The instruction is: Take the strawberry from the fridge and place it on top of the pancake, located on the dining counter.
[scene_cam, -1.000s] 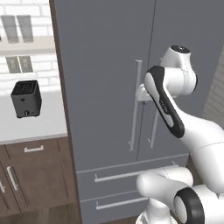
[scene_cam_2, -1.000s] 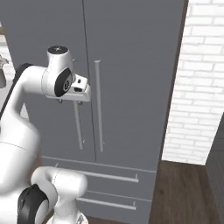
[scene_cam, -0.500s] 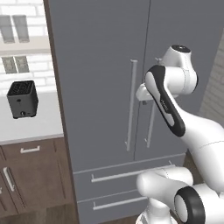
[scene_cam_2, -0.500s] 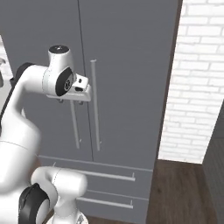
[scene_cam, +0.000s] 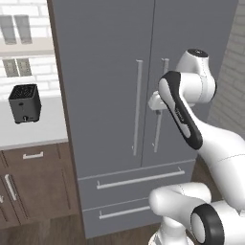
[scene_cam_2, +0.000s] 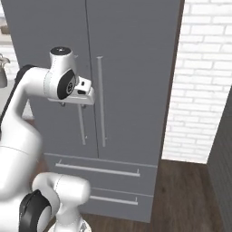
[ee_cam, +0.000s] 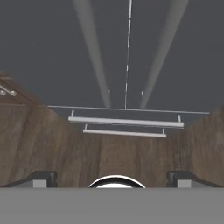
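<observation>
The fridge (scene_cam: 110, 57) is a tall grey unit, and both of its doors are shut. Two long silver bar handles (scene_cam: 138, 107) run down the middle and drawers (scene_cam: 139, 179) sit below. My gripper (scene_cam: 157, 111) hangs in front of the handles at mid height, pointing down, a little off the door. In the right base view the gripper (scene_cam_2: 72, 105) sits just left of the right handle. In the hand view its fingertips (ee_cam: 40, 178) stand wide apart, open and holding nothing. The strawberry is hidden behind the doors. The pancake and the dining counter are out of view.
A black toaster (scene_cam: 25, 103) stands on a white worktop (scene_cam: 48, 131) left of the fridge, over brown cabinets (scene_cam: 33, 184). A white brick wall (scene_cam_2: 204, 81) rises right of the fridge. Wood floor (scene_cam_2: 190, 190) lies in front.
The whole scene has slid a little to the left in both base views, so the base has moved. The arm keeps its pose and the gripper stays open.
</observation>
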Controlling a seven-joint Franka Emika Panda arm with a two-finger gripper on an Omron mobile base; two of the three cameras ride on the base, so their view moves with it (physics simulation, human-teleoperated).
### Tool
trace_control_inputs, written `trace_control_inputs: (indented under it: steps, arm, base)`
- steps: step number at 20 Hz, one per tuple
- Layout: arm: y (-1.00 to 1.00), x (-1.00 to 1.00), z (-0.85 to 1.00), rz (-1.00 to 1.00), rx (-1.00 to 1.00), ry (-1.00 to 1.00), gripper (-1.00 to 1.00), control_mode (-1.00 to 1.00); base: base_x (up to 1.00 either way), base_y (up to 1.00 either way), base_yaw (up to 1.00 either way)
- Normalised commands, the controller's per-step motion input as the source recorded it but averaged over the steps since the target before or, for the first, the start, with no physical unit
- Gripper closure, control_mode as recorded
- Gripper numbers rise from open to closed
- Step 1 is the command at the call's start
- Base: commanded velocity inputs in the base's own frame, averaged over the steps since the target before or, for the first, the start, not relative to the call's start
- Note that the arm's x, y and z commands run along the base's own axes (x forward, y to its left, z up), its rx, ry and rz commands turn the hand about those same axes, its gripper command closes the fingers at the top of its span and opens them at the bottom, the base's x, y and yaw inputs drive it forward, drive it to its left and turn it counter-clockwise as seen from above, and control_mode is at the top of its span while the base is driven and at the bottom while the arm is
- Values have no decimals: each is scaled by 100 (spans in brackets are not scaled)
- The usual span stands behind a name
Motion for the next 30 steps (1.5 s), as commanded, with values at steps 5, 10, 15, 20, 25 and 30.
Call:
trace_control_inputs:
  steps: [5,10,15,20,25,30]
  arm:
    - [0,0,0,0,0,0,-100,100]
    - [0,0,0,0,0,0,-100,100]
    - [14,6,0,0,0,-6,-100,-100]
    - [40,47,-14,-1,0,-27,-100,-100]
    - [30,77,-18,-2,0,-21,-100,-100]
    - [13,66,-11,-1,-11,-17,-100,-100]
  base:
    - [-40,-5,0]
    - [-17,0,0]
    - [0,0,0]
    - [0,0,0]
    - [0,0,0]
    - [0,0,0]
